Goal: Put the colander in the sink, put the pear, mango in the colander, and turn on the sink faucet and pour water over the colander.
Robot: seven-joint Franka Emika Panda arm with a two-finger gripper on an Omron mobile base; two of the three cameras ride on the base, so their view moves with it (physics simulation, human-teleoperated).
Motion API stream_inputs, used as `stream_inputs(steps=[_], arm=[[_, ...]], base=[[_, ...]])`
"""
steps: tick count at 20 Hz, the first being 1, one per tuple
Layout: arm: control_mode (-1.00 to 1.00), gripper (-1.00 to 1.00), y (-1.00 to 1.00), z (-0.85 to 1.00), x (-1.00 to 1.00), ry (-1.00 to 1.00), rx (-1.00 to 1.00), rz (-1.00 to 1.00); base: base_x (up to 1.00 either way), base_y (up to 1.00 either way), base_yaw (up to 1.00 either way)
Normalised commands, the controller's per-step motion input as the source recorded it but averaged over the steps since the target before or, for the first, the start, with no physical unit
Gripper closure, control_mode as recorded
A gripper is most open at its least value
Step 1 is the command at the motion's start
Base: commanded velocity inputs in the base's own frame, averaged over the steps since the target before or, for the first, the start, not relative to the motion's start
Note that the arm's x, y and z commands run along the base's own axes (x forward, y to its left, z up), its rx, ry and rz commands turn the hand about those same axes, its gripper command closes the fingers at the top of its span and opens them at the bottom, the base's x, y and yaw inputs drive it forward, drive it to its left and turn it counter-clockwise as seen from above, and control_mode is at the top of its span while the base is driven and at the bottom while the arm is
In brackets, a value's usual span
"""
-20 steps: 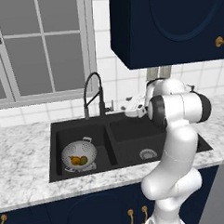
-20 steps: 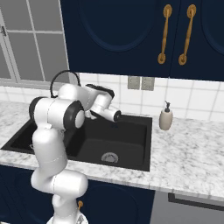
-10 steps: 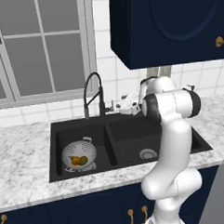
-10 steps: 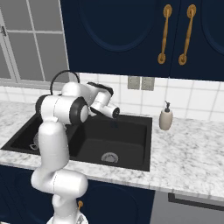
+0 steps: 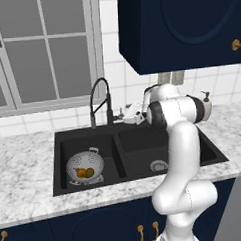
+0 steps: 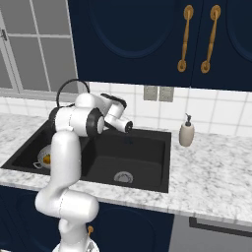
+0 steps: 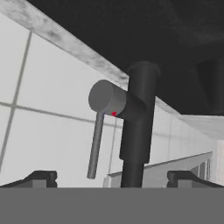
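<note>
Notably, no brand name, label or readable writing appears on any item; the only marking is a small red dot on the lever hub of the tall thin black gooseneck sink faucet (image 7: 135,118).

Item count:
- One wide matte black sink (image 5: 130,168) with two basins, recessed in the grey-and-white marble counter (image 5: 25,182); the round steel drain (image 6: 123,177) shows in the right basin.
- One silver-grey perforated metal colander (image 5: 85,167).
- Two pieces of fruit: one yellow-orange (image 5: 81,172) and one greenish (image 5: 89,172); which is the pear and which the mango cannot be told.
- One faucet, standing at the sink's back edge over the divider between the basins.
- One white soap dispenser bottle (image 6: 186,133) with a dark pump, on the counter near the sink's back right corner.
- Two gold cabinet handles (image 6: 184,38) on the dark blue upper cabinet doors.

Containers: the colander sits in the left basin, toward its front edge, and holds both fruits side by side. The right basin holds nothing besides its drain.

Tool state: the two-finger gripper (image 7: 112,177) has its jaws spread wide and grips nothing. In the hand view it faces the faucet's upright column and thin grey side lever (image 7: 95,146), which lie between the two fingertips. In the left base view the gripper (image 5: 126,115) is just beside the faucet base at the sink's back edge.
</note>
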Motion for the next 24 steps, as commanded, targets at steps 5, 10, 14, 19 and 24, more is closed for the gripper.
stream_inputs(steps=[5, 10, 14, 19, 24], arm=[[-1.0, -1.0, 0.01, -0.15, 0.4, 0.0, 0.02, -0.06], [-1.0, -1.0, 0.01, -0.16, 0.36, 0.0, 0.03, -0.08], [-1.0, -1.0, 0.13, -0.06, 0.26, 0.0, 0.03, -0.06], [-1.0, -1.0, 0.19, 0.0, 0.21, 0.0, 0.02, -0.03], [-1.0, -1.0, 0.07, -0.06, 0.39, 0.0, 0.03, -0.06]], base=[[0.0, 0.0, 0.0], [0.0, 0.0, 0.0], [0.0, 0.0, 0.0], [0.0, 0.0, 0.0], [0.0, 0.0, 0.0]])
